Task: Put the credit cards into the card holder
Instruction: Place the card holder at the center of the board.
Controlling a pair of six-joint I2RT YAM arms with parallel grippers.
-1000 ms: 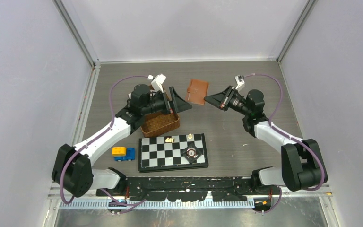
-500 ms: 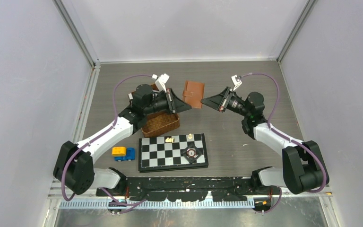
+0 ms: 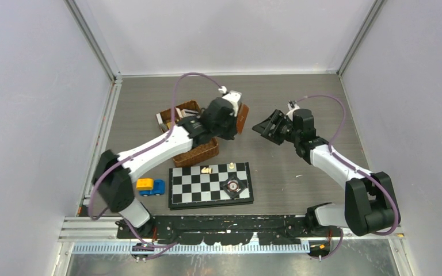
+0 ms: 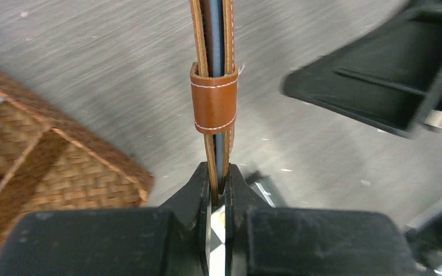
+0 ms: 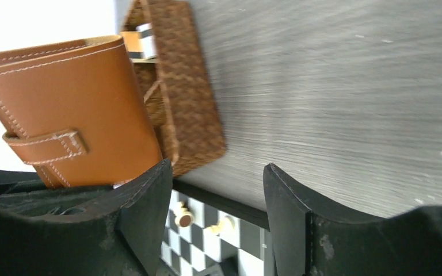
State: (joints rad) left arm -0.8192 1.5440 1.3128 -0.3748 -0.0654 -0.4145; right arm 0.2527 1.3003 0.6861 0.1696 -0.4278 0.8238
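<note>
**Left tool (image 4: 218,172) clenched, right tool (image 5: 217,168) released**

From above, we see the tan-brown leather folding card holder (image 3: 242,117) beside the brown wicker basket (image 3: 198,150), between both tools. Left wrist: jaws pinch its edge. Right wrist: jaws spread just beside it.

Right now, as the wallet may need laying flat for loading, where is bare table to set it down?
Bare table runs along the far edge, and right of the chessboard. Crowded on the left: wicker basket, chessboard and toy truck sit close together.
</note>
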